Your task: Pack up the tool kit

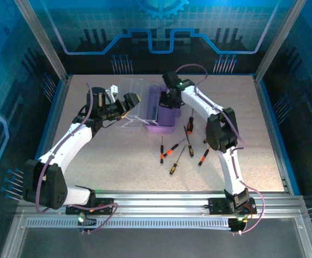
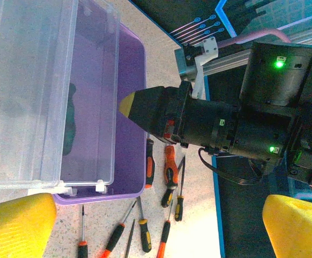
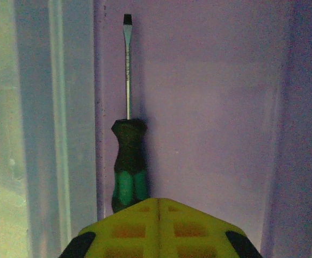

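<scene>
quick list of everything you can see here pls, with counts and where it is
purple plastic case: one, purple, table centre, open
clear hinged lid: one, transparent, swung open on the case's left side
green-and-black flat-blade screwdriver: one, lying inside the case along a wall
thin loose screwdrivers: at least six, black handles with orange, red or yellow, scattered on the table near the case's front and right
speckled beige table: one, inside a blue-walled enclosure
left claw: one, yellow fingers, open, beside the lid
right claw: one, yellow fingers, shut, inside the case just behind the green handle
</scene>
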Controlling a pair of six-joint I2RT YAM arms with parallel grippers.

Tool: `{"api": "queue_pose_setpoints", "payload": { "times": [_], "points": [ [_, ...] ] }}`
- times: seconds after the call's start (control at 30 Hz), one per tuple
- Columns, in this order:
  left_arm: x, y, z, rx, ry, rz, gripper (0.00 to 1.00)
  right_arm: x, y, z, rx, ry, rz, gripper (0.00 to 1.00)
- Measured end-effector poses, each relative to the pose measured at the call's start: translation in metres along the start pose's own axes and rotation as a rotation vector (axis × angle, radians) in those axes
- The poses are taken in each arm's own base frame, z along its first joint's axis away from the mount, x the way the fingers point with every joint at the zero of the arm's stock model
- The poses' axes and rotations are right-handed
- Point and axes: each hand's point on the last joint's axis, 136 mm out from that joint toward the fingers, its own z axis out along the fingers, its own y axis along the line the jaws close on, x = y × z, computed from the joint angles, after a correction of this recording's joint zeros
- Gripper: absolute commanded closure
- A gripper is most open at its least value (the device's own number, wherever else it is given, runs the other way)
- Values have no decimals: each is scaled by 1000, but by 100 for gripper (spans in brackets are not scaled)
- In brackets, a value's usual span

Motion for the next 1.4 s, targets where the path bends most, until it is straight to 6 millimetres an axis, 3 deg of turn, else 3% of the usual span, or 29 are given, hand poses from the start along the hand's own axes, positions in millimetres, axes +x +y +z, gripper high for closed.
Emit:
{"api": "queue_pose_setpoints", "payload": {
  "times": [0.13,0.27,0.47,0.53,0.63,0.77,0.87,0.97,1.17,1.4],
  "points": [
    [0,0,0,0,0,0,1,0,-3,-1,15,-6,-15,100],
    [0,0,0,0,0,1,1,1,-9,-14,40,-23,-50,94],
    [0,0,0,1,2,0,1,-2,-30,-78,88,-132,-117,82],
    [2,-2,0,8,9,0,1,-1,-51,-94,117,-154,-120,76],
    [9,-8,2,27,38,1,1,7,-102,-103,192,-145,-77,71],
    [35,-35,11,102,127,34,1,32,-181,-96,295,-78,20,67],
    [60,-56,18,162,209,64,1,59,-214,-88,332,-7,58,62],
    [86,-70,25,205,295,84,1,77,-217,-82,324,35,46,58],
    [122,-79,33,235,406,97,1,78,-204,-80,270,21,31,51],
    [129,-80,35,238,427,100,1,79,-158,-56,215,39,-41,44]
  ]
}}
